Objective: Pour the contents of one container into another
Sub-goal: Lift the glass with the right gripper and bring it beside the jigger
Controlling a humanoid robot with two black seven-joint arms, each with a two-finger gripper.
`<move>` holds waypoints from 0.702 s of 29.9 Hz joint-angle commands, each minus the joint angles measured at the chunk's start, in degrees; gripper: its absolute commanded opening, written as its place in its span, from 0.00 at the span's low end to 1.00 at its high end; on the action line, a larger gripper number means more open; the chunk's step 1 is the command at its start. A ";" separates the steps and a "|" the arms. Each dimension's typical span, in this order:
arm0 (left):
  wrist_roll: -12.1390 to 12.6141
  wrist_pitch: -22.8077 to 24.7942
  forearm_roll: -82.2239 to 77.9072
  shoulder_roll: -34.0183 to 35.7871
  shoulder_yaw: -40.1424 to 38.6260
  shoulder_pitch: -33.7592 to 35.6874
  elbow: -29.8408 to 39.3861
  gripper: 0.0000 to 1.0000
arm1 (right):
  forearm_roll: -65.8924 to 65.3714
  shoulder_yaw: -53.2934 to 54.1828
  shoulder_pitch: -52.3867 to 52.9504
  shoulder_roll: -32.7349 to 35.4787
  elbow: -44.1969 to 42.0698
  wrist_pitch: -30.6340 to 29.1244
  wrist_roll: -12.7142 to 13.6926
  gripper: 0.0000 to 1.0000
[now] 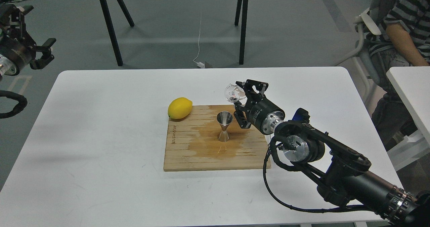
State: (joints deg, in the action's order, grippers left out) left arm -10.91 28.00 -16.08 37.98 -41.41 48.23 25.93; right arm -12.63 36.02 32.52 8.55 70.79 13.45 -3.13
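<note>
Wet board (pixel 188 153) on white table (pixel 100 119); right end effector (pixel 242 97) clamps tilted glass cup (pixel 233 93) above jigger (pixel 224 126); left end effector (pixel 45 53) spread, empty.

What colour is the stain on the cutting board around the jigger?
Darker amber-brown wet patch on the pale cutting board, spread around the jigger; head view.

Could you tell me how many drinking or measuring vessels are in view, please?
2: the glass cup tilted in the right claw, and the jigger upright on the wooden board.

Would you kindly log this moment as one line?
right gripper: holds glass cup tilted | jigger: upright on board | left gripper: open, idle
</note>
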 commanded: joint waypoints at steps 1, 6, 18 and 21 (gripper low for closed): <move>0.01 0.00 0.00 -0.01 -0.08 0.11 0.00 0.99 | -0.02 -0.95 0.00 0.76 0.76 -0.18 0.05 0.16; 0.10 0.00 0.00 -0.01 0.01 0.38 0.00 0.99 | -0.11 -1.22 0.09 0.94 1.37 -0.27 0.14 0.16; 0.27 0.00 0.00 -0.01 0.01 0.46 0.00 0.99 | -2.31 -4.81 2.37 2.96 1.64 -0.27 0.67 0.16; 0.27 0.00 0.00 -0.01 0.01 0.64 0.00 0.99 | -2.22 -6.05 3.43 4.02 1.90 -0.27 0.76 0.16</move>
State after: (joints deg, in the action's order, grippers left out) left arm -10.64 28.00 -16.08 37.97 -41.40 48.76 25.93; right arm -14.87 31.09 35.02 11.71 72.48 13.17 -2.47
